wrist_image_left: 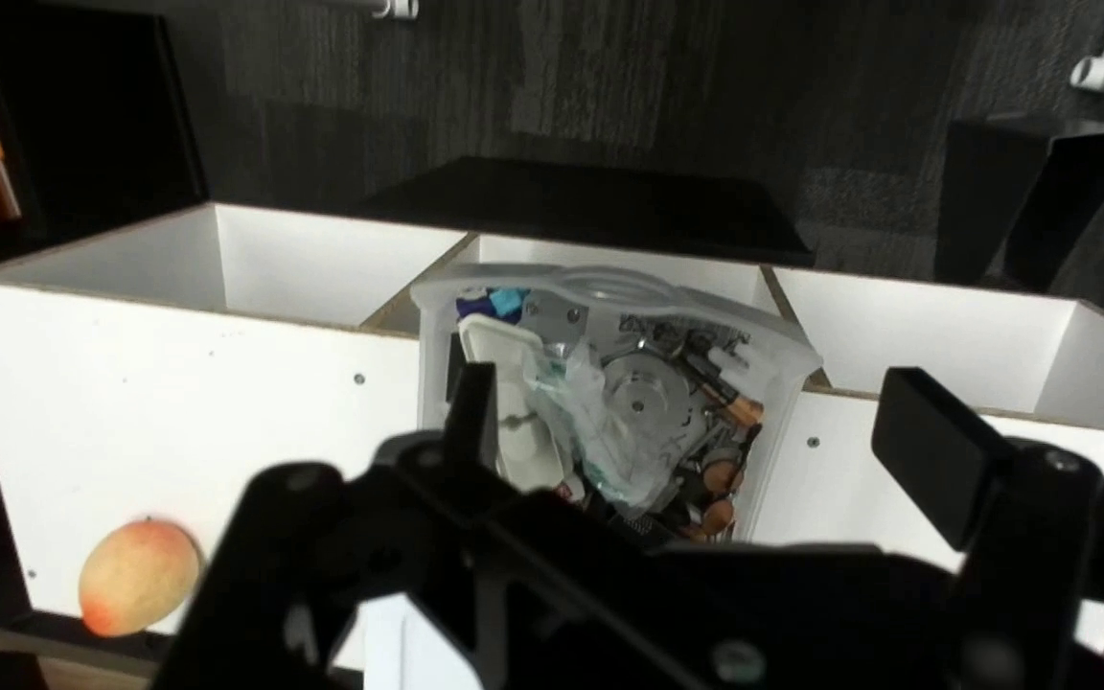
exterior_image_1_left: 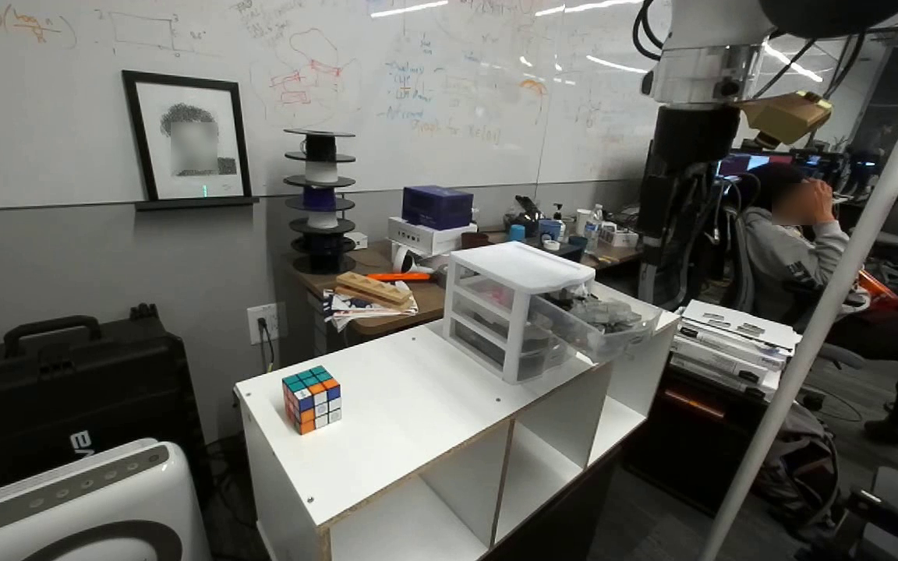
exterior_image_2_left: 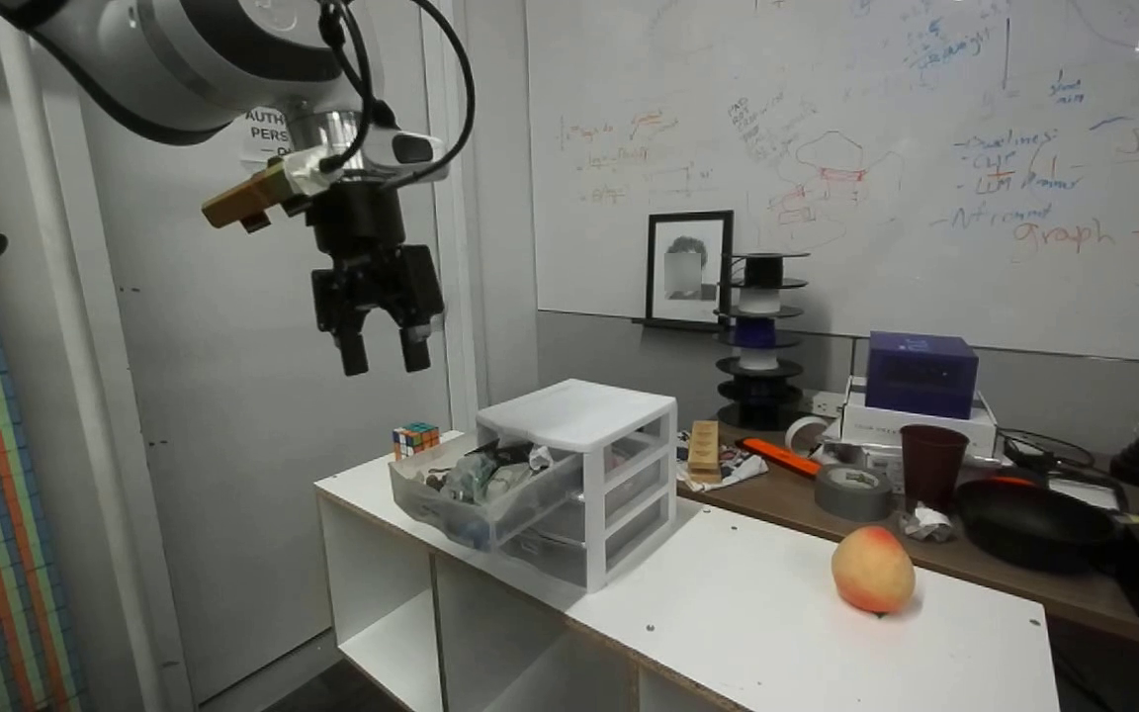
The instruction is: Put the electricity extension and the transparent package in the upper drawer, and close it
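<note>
The upper drawer is pulled out of the white drawer unit (exterior_image_1_left: 523,265) (exterior_image_2_left: 579,410) and full of small items; its wall shows in both exterior views (exterior_image_1_left: 616,347) (exterior_image_2_left: 441,514) and its rim in the wrist view (wrist_image_left: 609,286). A clear crumpled plastic packet (wrist_image_left: 595,412), seemingly the transparent package, lies on top inside it. Beside it lies a long whitish piece (wrist_image_left: 518,412); I cannot tell whether it is the electricity extension. My gripper (exterior_image_2_left: 385,356) is open and empty, high above the drawer, fingers pointing down. It also shows in an exterior view (exterior_image_1_left: 652,253) and the wrist view (wrist_image_left: 691,402).
A puzzle cube (exterior_image_1_left: 312,399) (exterior_image_2_left: 416,439) and a mango (exterior_image_2_left: 873,571) (wrist_image_left: 140,577) stand on the white shelf (exterior_image_1_left: 402,421) on opposite sides of the unit. A cluttered desk (exterior_image_2_left: 807,494) stands behind. A pale pole (exterior_image_1_left: 831,304) rises near the arm.
</note>
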{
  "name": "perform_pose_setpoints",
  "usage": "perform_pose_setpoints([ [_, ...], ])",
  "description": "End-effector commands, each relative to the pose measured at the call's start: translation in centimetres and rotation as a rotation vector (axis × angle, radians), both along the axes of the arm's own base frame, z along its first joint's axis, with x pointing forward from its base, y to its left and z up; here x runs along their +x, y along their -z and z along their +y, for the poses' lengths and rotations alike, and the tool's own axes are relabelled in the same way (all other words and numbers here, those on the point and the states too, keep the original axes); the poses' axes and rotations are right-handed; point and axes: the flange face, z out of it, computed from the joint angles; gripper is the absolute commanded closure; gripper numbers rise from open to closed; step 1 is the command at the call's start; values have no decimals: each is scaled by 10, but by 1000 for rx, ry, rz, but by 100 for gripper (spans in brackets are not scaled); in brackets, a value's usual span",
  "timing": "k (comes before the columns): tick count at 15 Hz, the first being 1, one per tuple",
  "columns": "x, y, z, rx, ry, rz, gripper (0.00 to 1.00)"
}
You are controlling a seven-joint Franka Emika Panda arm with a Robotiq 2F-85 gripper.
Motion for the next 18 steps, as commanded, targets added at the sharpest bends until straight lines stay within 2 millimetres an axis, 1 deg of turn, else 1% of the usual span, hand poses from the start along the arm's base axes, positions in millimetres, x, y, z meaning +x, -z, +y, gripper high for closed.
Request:
perform_pose_setpoints([
  [1, -7, 15, -7, 62, 67, 111, 0],
  [2, -9, 22, -11, 62, 97, 133, 0],
  [3, -25, 29, -12, 66, 115, 157, 0],
  [7, -40, 55, -16, 57, 138, 237, 0],
  [9, -41, 69, -23, 18, 143, 235, 0],
  [11, -33, 82, -35, -34, 158, 207, 0],
  [12, -18, 88, -40, -51, 158, 185, 0],
  [14, 0, 100, -50, -78, 139, 129, 0],
  [16, 18, 111, -53, -69, 108, 105, 0],
  [18, 31, 120, -48, -44, 83, 104, 0],
])
